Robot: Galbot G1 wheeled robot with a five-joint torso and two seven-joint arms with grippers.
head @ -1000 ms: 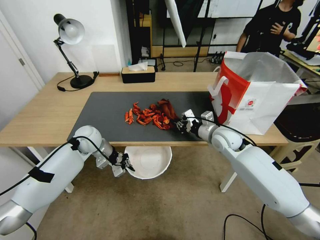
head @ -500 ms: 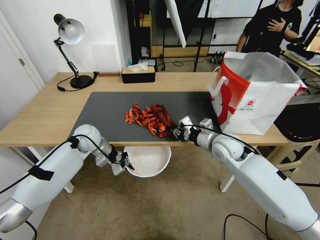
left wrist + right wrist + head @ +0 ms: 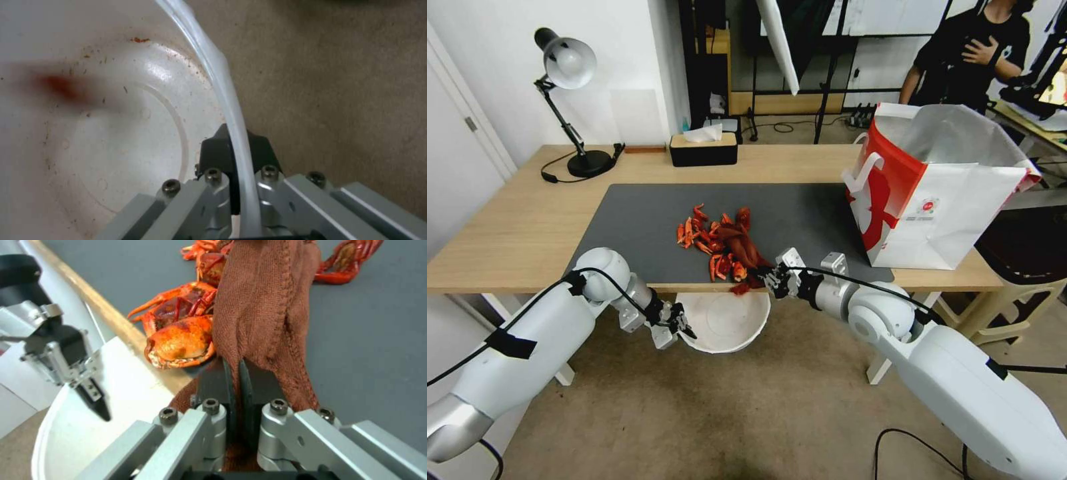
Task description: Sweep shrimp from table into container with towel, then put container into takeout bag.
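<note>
My right gripper [image 3: 768, 279] pinches towel [image 3: 747, 245] at table [image 3: 507, 233] front edge; shrimp [image 3: 714, 241] lie behind it, container [image 3: 726, 327] below in left gripper [image 3: 684, 328].

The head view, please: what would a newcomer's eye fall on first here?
Probably the red shrimp heaped on the table's dark mat, with the right gripper dragging a rust-red towel through them at the front edge. Just below, the left gripper holds a white container by its rim. A big takeout bag stands at the table's right.

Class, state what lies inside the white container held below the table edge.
Inside the container: small red specks and one blurred red piece, likely a falling shrimp. The left pincer clamps its rim, hiding that spot.
</note>
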